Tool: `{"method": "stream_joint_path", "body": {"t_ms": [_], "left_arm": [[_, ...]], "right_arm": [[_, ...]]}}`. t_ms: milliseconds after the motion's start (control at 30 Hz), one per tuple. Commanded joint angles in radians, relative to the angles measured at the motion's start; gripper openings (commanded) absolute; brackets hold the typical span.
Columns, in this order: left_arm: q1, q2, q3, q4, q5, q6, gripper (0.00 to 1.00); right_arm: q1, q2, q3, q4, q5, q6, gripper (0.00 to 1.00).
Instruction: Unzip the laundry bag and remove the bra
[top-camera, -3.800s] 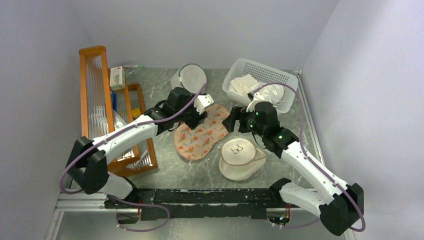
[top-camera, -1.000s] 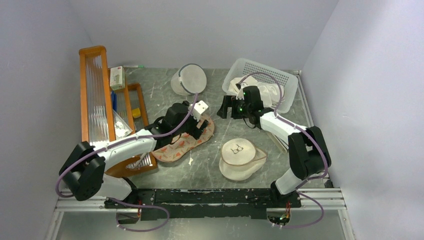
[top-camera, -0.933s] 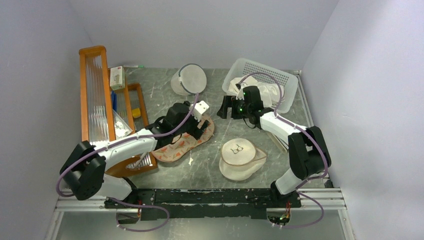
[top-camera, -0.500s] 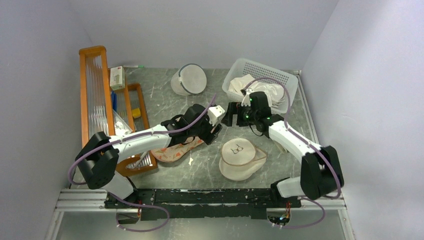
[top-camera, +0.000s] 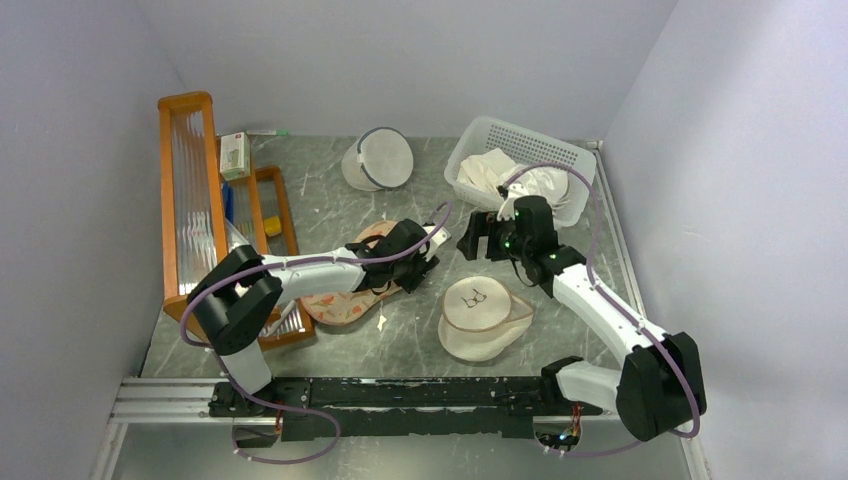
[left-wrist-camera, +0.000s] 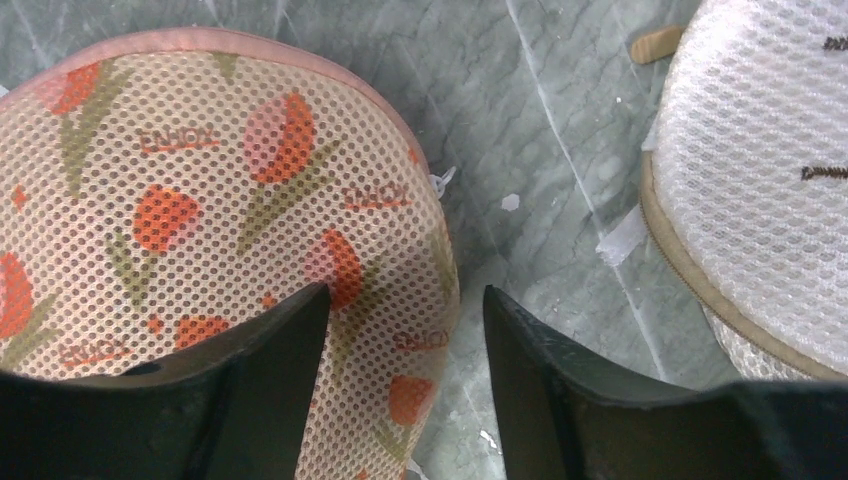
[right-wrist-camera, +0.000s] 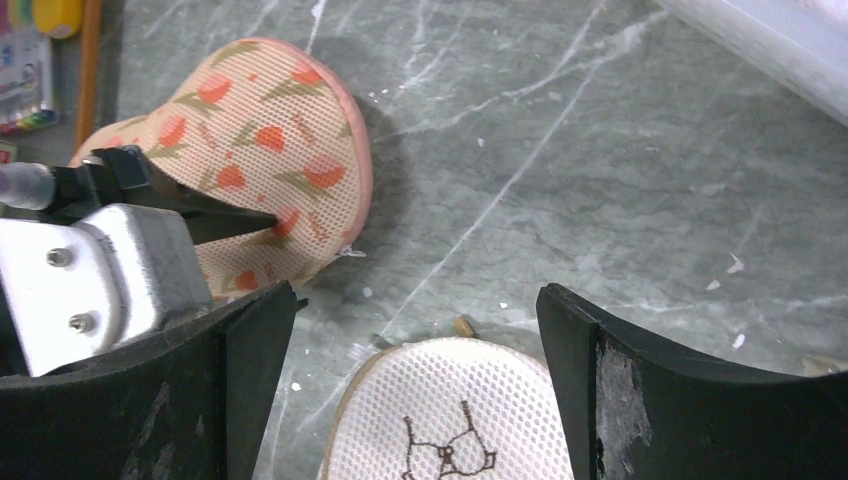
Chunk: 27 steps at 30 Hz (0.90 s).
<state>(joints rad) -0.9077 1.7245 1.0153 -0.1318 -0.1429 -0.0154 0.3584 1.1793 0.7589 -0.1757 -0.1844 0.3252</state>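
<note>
The peach laundry bag (top-camera: 345, 305) with tulip print lies flat left of centre, partly under my left arm. It looks closed, and the bra is hidden. My left gripper (top-camera: 428, 252) is open over the bag's right lobe (left-wrist-camera: 230, 190). In the left wrist view the gripper (left-wrist-camera: 405, 300) has one finger (left-wrist-camera: 270, 380) over the fabric and the other over bare table, with the lobe's edge between the jaws. My right gripper (top-camera: 470, 243) is open and empty just right of it. In its wrist view the right gripper (right-wrist-camera: 415, 295) hangs above the table between the bag (right-wrist-camera: 270, 140) and the cream pouch.
A round cream pouch (top-camera: 478, 302) with a black bra icon lies right of the bag. A white mesh dome bag (top-camera: 380, 158) stands at the back. A white basket (top-camera: 530, 135) holding white cloth is at the back right. A wooden rack (top-camera: 190, 190) lines the left side.
The bag has shifted left from the centre. My left gripper has come down to the right lobe's edge. My right gripper has come down.
</note>
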Motion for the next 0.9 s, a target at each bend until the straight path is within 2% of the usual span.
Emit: {"method": "stream_joint_path", "body": {"t_ms": [0, 100, 233, 367, 433, 533, 867], "left_arm": [[-0.002, 0.016, 0.015, 0.035, -0.047, 0.001, 0.59], [-0.001, 0.026, 0.031, 0.033, -0.066, 0.005, 0.48], [-0.001, 0.020, 0.055, 0.030, -0.061, 0.014, 0.22], [-0.002, -0.015, 0.068, 0.028, -0.049, 0.027, 0.07], [-0.001, -0.037, 0.066, 0.028, -0.040, 0.054, 0.07], [-0.001, -0.066, 0.074, 0.008, 0.010, 0.088, 0.07], [-0.002, -0.180, 0.036, 0.006, 0.030, 0.110, 0.07]], "right_arm": [[-0.007, -0.059, -0.094, 0.050, -0.008, 0.006, 0.91], [-0.005, -0.063, -0.145, 0.107, -0.068, 0.027, 0.91], [-0.004, -0.059, -0.200, 0.185, -0.131, 0.044, 0.87], [-0.005, -0.040, -0.272, 0.354, -0.248, 0.086, 0.81], [-0.004, -0.001, -0.306, 0.455, -0.326, 0.109, 0.74], [0.005, 0.054, -0.334, 0.573, -0.416, 0.114, 0.54], [0.017, 0.141, -0.395, 0.840, -0.457, 0.103, 0.48]]}}
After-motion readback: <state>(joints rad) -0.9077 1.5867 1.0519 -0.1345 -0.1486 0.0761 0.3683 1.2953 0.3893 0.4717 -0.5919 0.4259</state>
